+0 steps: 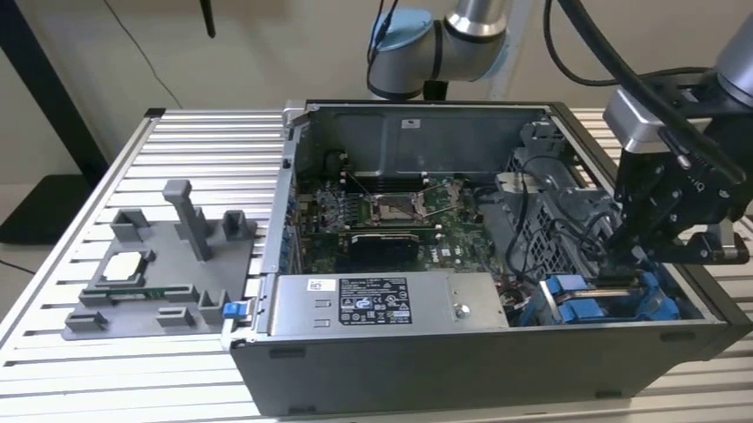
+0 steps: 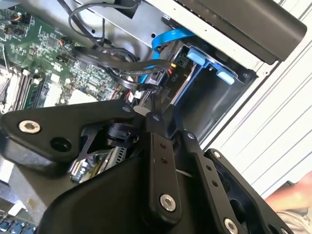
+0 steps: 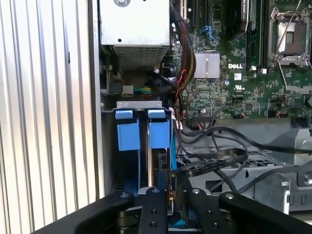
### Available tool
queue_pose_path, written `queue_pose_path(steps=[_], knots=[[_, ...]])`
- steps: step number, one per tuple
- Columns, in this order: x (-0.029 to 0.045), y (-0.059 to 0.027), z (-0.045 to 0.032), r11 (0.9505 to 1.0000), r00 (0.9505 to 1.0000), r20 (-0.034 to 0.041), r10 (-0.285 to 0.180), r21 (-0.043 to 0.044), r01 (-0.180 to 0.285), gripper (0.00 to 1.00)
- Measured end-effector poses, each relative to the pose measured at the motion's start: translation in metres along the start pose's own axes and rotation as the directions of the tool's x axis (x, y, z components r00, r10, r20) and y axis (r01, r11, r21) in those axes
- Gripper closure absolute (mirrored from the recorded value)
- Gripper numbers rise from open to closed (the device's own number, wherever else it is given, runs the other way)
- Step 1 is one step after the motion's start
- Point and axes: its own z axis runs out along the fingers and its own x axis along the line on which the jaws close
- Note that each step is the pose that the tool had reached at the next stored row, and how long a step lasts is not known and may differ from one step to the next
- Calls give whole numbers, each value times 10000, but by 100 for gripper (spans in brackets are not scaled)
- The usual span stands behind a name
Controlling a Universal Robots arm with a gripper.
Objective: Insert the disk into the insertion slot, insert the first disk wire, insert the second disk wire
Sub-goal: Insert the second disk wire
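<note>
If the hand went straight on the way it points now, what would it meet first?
Most likely the disk seated in the insertion slot, at its connector edge where the black wires gather. Depth is unclear, so a wire may come first.

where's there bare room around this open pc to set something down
Bare ribbed aluminium tabletop lies behind the grey plastic fixture tray, on the exterior view's left of the open grey computer case. Crowded: the blue-railed drive bay, with black cables and the black gripper over it.

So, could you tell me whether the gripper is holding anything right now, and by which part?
It cannot be told. The gripper is down among the black cables at the blue drive bay, but any hold there is hidden.
</note>
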Motion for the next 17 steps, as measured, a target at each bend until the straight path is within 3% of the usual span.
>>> queue_pose_path(steps=[8, 17], knots=[[-15, -2, -134, 10000, 10000, 1, 0, 0, 0, 0], [-19, -2, -165, 10000, 10000, -3, 0, 0, 0, 0]])
